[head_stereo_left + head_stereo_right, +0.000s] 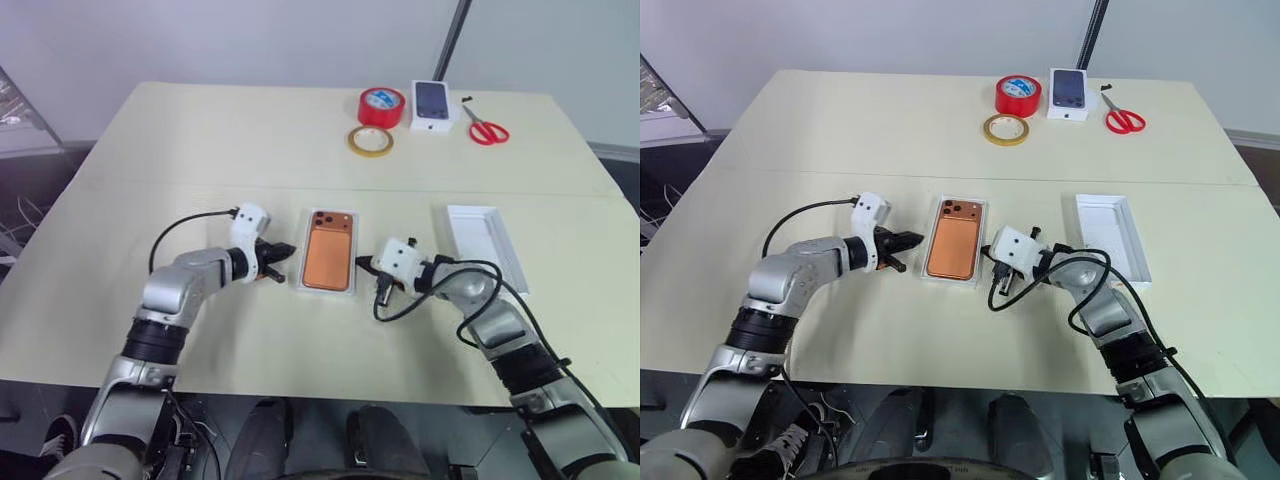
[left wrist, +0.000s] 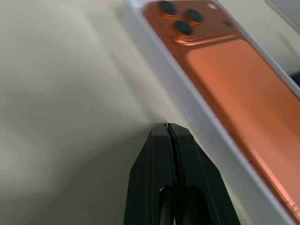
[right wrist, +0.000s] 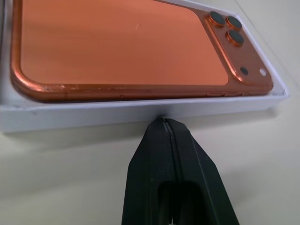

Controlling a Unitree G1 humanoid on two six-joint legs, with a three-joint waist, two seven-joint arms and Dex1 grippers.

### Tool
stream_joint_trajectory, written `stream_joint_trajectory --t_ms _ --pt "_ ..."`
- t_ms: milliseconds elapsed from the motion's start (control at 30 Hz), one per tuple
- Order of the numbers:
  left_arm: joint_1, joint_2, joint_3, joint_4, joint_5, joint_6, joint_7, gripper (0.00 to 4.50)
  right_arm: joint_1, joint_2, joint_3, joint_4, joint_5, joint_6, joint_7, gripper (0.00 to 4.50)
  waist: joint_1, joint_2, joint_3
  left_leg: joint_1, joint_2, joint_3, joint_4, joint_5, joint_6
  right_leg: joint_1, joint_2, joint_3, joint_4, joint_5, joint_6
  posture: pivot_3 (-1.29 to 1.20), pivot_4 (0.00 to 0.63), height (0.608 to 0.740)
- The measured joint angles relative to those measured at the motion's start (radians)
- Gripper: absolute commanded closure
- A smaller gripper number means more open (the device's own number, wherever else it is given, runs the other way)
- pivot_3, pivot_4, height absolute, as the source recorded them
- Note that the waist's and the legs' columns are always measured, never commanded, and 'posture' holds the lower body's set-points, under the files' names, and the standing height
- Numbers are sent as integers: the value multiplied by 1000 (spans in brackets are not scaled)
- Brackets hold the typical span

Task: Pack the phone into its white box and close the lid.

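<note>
The orange phone (image 1: pixel 329 255) lies camera side up inside the white box (image 1: pixel 301 272) at the middle of the table. My left gripper (image 1: pixel 288 250) is shut and empty, its tip (image 2: pixel 167 125) right beside the box's left long wall (image 2: pixel 197 112). On the other side my right gripper (image 1: pixel 368 266) is also shut and empty. Its tip (image 3: pixel 162 119) rests against the right long wall (image 3: pixel 140 115), with the phone (image 3: pixel 117 47) just beyond. The lid (image 1: pixel 487 245) lies to the right of the box, white inside facing up.
At the table's far edge stand a red tape roll (image 1: pixel 381 106), a yellow tape ring (image 1: pixel 370 141), a small white box picturing a dark phone (image 1: pixel 432 103) and red scissors (image 1: pixel 487 129). Cables loop from both wrists over the table.
</note>
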Motion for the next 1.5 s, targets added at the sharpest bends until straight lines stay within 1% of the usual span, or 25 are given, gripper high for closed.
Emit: stream_joint_trajectory --t_ms 133,267,433,533,633,767,933,1033,1133,1233,1267,1333,1400,1433,1467,1500 --pt "-15 -40 16 1 -5 65 -16 4455 20 -9 -31 -13 15 17 12 4500 4 0 0 0 -1 -1 1 0 1 2 0 -1 0 0 0 0 150 740" --pt "-19 -91 -20 -13 -13 109 -73 4455 63 -86 -85 -50 19 37 43 4500 9 0 0 -1 -2 -2 5 -2 3 4 -1 -1 -1 -1 1 0 150 740" --pt "-59 -196 -100 44 27 91 -112 4455 212 -247 -169 -180 59 55 136 4500 27 0 0 -1 -2 -2 10 -4 8 6 0 -1 -1 -1 2 0 150 740" --pt "-91 -240 -126 101 66 51 -130 4455 279 -287 -212 -225 74 66 153 4500 27 1 0 -1 -1 -2 12 -5 9 7 0 -2 -1 -1 2 0 150 740" --pt "-119 -264 -148 146 101 15 -157 4455 315 -312 -238 -247 74 66 159 4500 28 1 0 -1 -1 -2 13 -6 10 8 0 -2 -1 -1 2 0 150 740" --pt "-127 -272 -149 170 118 -2 -188 4455 322 -317 -251 -256 75 86 160 4500 26 1 0 -1 -1 -2 13 -6 10 8 -1 -2 -1 -1 2 0 150 740" --pt "-121 -258 -153 160 124 7 -235 4455 320 -318 -255 -253 74 82 161 4500 25 1 0 -1 -1 -2 13 -6 10 8 -1 -1 -1 -1 2 0 150 740" --pt "-116 -253 -144 145 122 17 -236 4455 318 -324 -261 -251 85 85 174 4500 25 1 0 -1 -1 -2 13 -6 10 7 -1 -1 -1 -1 2 0 150 740" --pt "-115 -242 -130 149 129 -28 -219 4455 314 -335 -267 -251 114 94 198 4500 23 1 0 -2 -1 -2 13 -6 10 7 -1 -1 -1 -1 2 0 150 740" --pt "-118 -219 -79 176 136 -77 -202 3624 271 -343 -307 -253 212 210 244 3672 15 2 1 -2 0 -2 13 -6 10 6 -1 -1 -1 -1 2 0 150 740" --pt "-118 -210 -62 177 136 -82 -203 3171 254 -351 -322 -253 238 245 253 3223 11 2 1 -2 0 -2 13 -6 10 6 0 -1 -1 -1 2 0 150 740" --pt "-116 -186 -44 169 134 -95 -219 2086 216 -358 -341 -250 248 258 252 2160 1 2 1 -2 0 -2 13 -6 10 6 0 -2 -1 -1 2 0 150 740" --pt "-105 -157 -34 135 127 -124 -249 1112 159 -345 -342 -234 248 272 220 1152 -3 3 1 -2 0 -1 13 -6 10 5 0 -1 0 -1 2 0 150 740" --pt "-94 -131 -34 107 125 -151 -274 514 120 -323 -344 -216 249 300 191 573 -8 3 1 -2 1 -1 13 -6 10 5 0 -1 0 -1 2 0 150 740" --pt "-81 -106 -30 78 122 -181 -299 162 83 -300 -350 -202 250 326 160 174 -12 3 1 -2 1 -1 12 -6 9 4 0 -1 0 -1 2 0 150 740" --pt "-71 -86 -25 55 119 -209 -316 47 63 -290 -351 -193 249 345 136 37 -12 3 1 -2 1 -1 12 -6 9 4 0 -1 0 -1 2 0 150 740"
